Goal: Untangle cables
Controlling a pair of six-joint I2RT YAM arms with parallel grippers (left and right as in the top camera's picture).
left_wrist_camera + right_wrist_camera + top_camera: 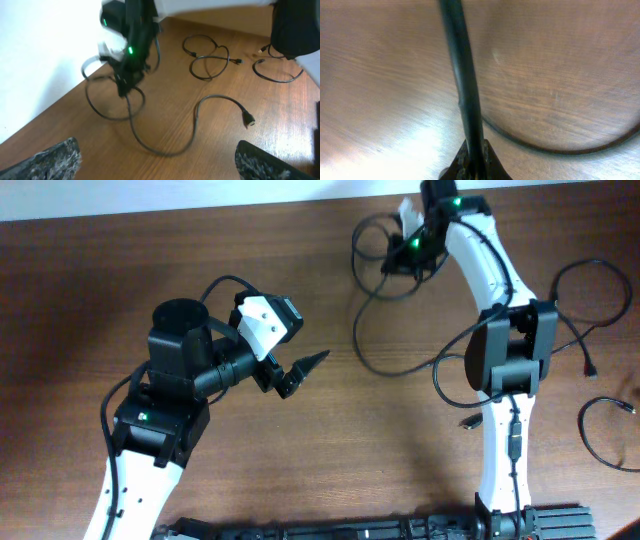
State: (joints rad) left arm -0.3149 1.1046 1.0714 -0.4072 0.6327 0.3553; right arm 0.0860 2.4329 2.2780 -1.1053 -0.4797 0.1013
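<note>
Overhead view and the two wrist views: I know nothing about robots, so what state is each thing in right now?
left gripper: open, holding nothing, above the brown wooden table.
right gripper: shut on the thin black cable.
thin black cable: pinched between the fingers, plug end trailing loose on the table.
second black cable: lying in crossed loops, untouched.
third black cable: lying in a curve, untouched.

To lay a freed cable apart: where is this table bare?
Bare: the far left corner of the brown wooden table, beyond the white left arm, and the near middle between both arms. Crowded: the far middle, where the right tool pinches the thin black tangled cables, and the right edge with loose black cords.
</note>
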